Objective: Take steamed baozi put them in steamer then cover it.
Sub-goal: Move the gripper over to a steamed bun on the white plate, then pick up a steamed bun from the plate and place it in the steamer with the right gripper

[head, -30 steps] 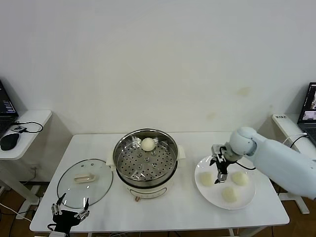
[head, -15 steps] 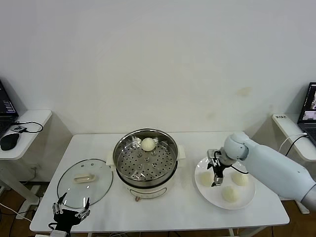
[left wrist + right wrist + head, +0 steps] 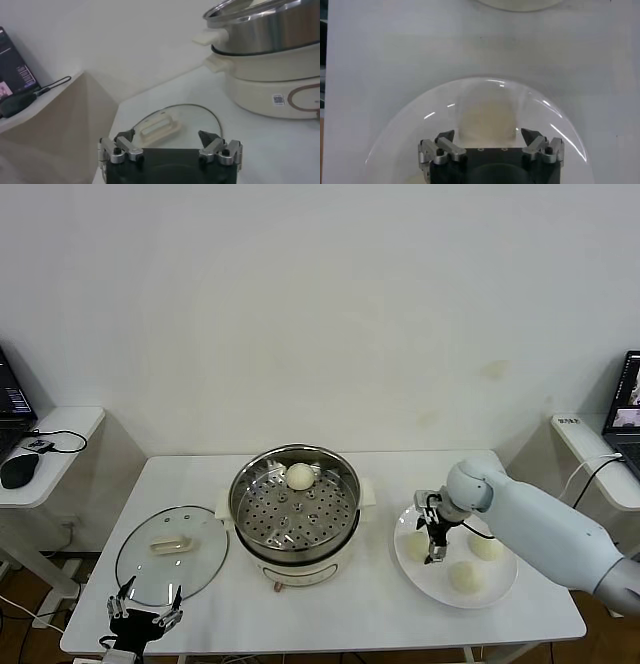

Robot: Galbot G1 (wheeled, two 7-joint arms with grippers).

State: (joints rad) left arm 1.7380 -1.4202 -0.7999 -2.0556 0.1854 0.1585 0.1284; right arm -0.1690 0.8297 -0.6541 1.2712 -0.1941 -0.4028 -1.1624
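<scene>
Left gripper (image 3: 170,145) fingers spread apart, above cover (image 3: 176,120) lying flat on table (image 3: 280,145); steamer (image 3: 265,55) beyond.

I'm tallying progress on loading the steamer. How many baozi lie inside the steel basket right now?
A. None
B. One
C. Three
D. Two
B. The head view shows a single baozi at the far side of the steamer basket, while three others remain on the white plate, where the right hand hovers open.

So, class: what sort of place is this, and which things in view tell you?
Probably a lab or office set up for kitchen tasks: a steamer on a plain white table, bare walls, and side desks with a laptop and mouse.
</scene>
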